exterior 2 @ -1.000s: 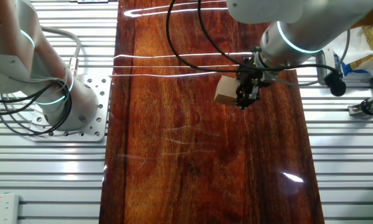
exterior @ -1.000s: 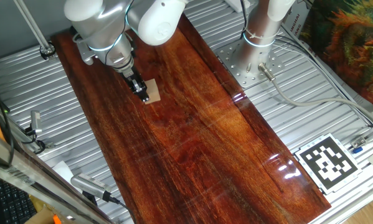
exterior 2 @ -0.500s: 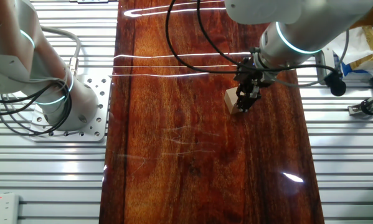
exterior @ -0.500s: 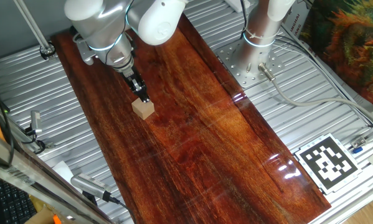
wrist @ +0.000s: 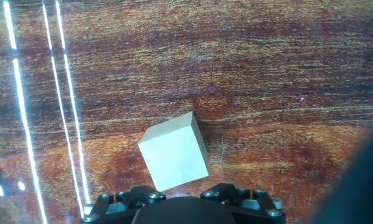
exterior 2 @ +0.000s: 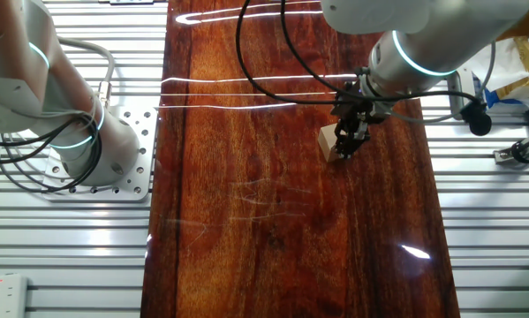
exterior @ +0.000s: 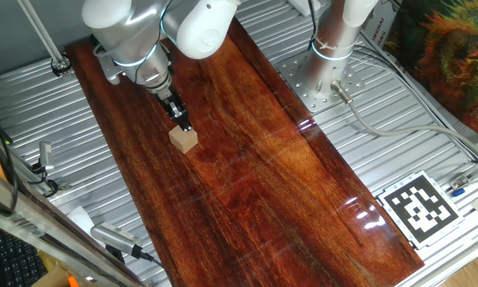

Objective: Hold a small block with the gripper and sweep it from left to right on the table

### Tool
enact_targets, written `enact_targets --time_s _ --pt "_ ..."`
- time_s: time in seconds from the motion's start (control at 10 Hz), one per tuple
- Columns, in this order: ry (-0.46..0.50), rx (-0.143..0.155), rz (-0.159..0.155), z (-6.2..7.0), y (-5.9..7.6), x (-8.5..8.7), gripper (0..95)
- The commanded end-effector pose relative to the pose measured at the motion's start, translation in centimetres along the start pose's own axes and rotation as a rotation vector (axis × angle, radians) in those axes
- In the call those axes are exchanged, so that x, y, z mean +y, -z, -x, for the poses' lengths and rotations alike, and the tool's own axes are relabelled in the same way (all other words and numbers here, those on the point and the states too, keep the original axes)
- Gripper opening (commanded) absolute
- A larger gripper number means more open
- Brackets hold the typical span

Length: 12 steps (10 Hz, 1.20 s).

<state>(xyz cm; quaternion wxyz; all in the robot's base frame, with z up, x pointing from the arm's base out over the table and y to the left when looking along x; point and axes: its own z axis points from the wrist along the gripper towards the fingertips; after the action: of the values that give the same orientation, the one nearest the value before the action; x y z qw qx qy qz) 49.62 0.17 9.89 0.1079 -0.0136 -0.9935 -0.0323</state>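
Reddish-brown glossy wooden desk (exterior: 246, 175), long board with dark grain streaks, lying on a ribbed grey metal surface (exterior: 382, 151). White light streaks reflect across its far end in the other fixed view (exterior 2: 246, 84) and as thin vertical lines in the hand view (wrist: 61, 106).

Silver-and-white jointed robot arm with a light-blue ring (exterior: 143, 32) (exterior 2: 423, 44) reaches down over the desk. A second, fixed white post (exterior: 338, 32) stands on a perforated metal plate off the board, well apart from the fingers.

Slim black two-finger fingers (exterior: 182, 121) (exterior 2: 346, 141) point down at the desk, tip well above the wood. The two are apart, though they read as one dark mass in both fixed views, and the hand view shows a gap between their black jointed parts, left and right of the black housing (wrist: 180, 208) at the bottom edge.

Small light tan plain wooden cube (exterior: 183, 140) (exterior 2: 328, 143) (wrist: 174, 151) sits on the desk, well below the fingertip, though it looks close to it in both fixed views. It is not between the fingers. In the hand view it lies just ahead of the housing, rotated so one corner points away, faces skewed to the grain.
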Motion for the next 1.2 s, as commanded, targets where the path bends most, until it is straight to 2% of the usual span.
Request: enact_targets --time_s 0.1,1.2 --pt "0.003 -0.003 0.001 -0.4 -0.27 0.03 57.0" --pt "0.008 -0.001 0.008 -0.62 -0.45 0.01 57.0"
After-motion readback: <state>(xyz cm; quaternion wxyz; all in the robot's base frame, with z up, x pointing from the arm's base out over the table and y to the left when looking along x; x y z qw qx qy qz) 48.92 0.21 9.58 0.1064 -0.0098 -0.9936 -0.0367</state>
